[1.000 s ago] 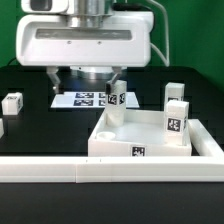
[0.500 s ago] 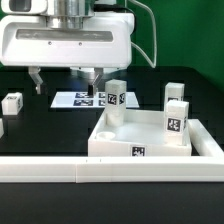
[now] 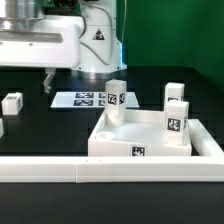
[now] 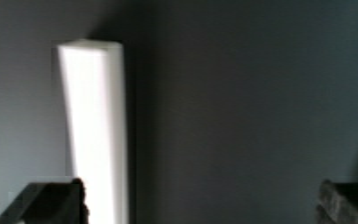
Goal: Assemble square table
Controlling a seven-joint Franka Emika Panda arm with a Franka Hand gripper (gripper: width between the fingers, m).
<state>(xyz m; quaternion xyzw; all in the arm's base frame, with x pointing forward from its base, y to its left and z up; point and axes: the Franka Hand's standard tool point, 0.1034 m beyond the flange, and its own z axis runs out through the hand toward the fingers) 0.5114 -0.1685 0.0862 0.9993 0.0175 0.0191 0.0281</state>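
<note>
The white plastic square tabletop (image 3: 140,135), a tray-like piece with a raised rim and a black-and-white tag on its near side, sits on the black table (image 3: 45,135) toward the exterior view's right, tucked into the corner of the long white L-shaped border wall (image 3: 60,170). Three short white tagged legs stand upright at its corners: one at the far corner nearer the exterior view's left (image 3: 116,98), and two at the exterior view's right, the nearer (image 3: 176,122) partly covering the farther (image 3: 175,95); whether they are fully seated I cannot tell. A fourth white leg (image 3: 12,103) lies on its side well apart at the exterior view's left, so by my judgement most of the work is done, with that leg yet to be fetched and fitted. The flat white marker board (image 3: 82,99) lies behind the tabletop. The gripper (image 4: 202,200) hangs over the board's side of the table with its jaws spread wide and nothing between them; the wrist view shows only a white bar (image 4: 91,140) below.
</note>
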